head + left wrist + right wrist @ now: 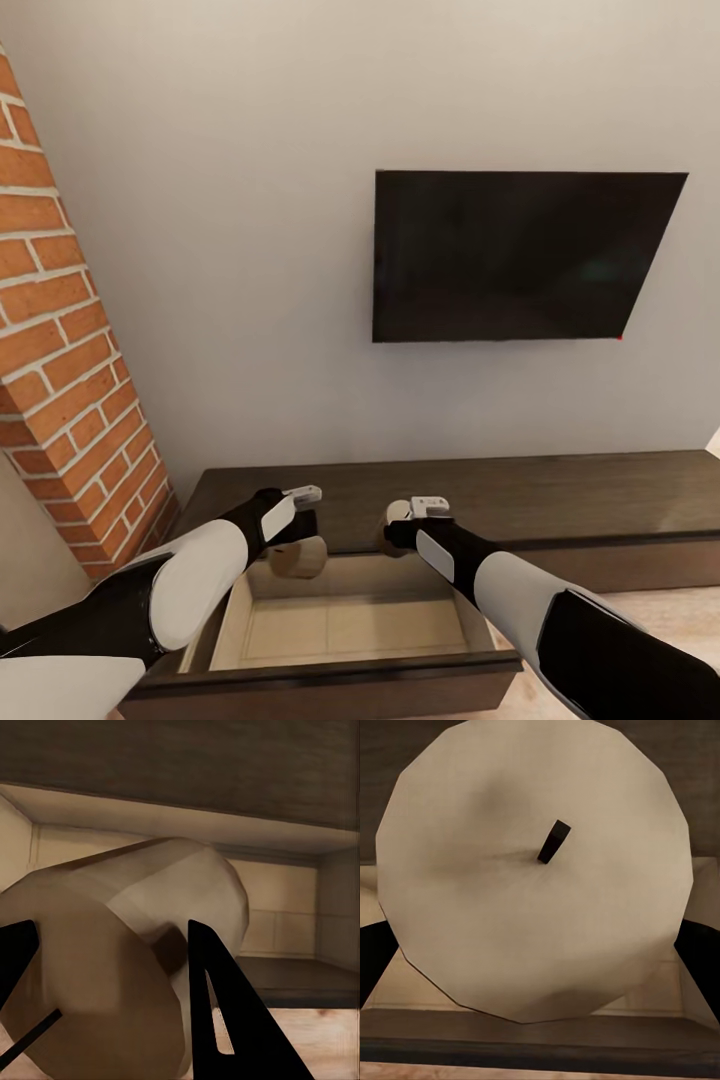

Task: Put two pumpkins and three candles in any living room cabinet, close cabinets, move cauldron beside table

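Two candles held over the open drawer of the cabinet [560,495].

The left gripper [300,540] clasps a candle [297,557] lying on its side, above the drawer's [340,625] rear left corner; in the left wrist view its dark fingers [225,1020] flank the beige cylinder [127,967]. The right gripper [405,530] grips a second candle [393,538] above the drawer's rear right; the right wrist view looks onto that candle's flat end [532,870] and short wick [553,841], with a dark finger at either edge. A television [520,255] hangs on the wall above, and a brick column [70,360] stands at left.
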Controlling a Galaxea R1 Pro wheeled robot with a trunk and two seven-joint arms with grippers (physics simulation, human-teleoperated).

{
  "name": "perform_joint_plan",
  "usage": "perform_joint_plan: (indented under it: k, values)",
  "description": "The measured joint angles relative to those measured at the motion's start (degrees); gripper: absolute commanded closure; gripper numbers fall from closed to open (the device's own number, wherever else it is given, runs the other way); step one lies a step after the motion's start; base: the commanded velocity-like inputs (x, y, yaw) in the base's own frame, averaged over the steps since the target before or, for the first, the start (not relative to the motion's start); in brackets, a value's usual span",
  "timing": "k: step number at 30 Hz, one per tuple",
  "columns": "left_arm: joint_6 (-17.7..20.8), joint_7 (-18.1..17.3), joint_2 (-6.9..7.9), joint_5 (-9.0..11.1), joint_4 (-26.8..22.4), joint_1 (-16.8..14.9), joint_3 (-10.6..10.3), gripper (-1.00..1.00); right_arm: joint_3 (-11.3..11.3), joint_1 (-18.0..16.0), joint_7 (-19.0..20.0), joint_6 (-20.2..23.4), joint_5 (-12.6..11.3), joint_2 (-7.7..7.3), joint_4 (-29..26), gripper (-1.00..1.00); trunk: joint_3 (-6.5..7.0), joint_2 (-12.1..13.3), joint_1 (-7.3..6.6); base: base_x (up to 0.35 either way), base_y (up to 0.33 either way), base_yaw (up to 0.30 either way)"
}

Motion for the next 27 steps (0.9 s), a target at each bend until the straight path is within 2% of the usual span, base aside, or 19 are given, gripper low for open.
perform_joint_plan:
  k: [5,14,15,19,27]
  values:
    - [-0.02,-0.07,-0.12,0.76,0.0,0.02,-0.06,1.0,-0.06,0.03,-0.03,0.11,-0.06,0.0,0.0,1.0,-0.9,-2.01,1.1,0.003,0.0,0.0]
    - [-1.53,-0.07,-0.14,0.84,0.0,0.01,-0.08,1.0,-0.07,0.02,-0.04,0.25,-0.09,-0.1,0.01,1.0,-2.51,-5.62,3.08,0.0,0.0,0.0]
    - [-1.75,-0.01,-0.14,0.84,-0.01,0.02,-0.06,1.0,-0.06,0.07,-0.04,2.15,-0.47,-0.09,0.04,1.0,-2.7,-6.02,3.3,0.0,0.0,0.0]
    - [-1.77,-0.04,-0.14,0.84,0.02,0.03,-0.07,1.0,-0.13,0.04,-0.03,4.1,-0.07,-0.12,0.0,1.0,-3.41,-7.62,4.18,0.0,0.0,0.0]
    - [-1.65,0.08,-0.14,0.85,0.04,0.02,-0.04,1.0,-0.17,0.03,-0.03,5.58,-0.13,-0.18,0.08,1.0,-3.42,-7.64,4.18,0.0,0.0,0.0]
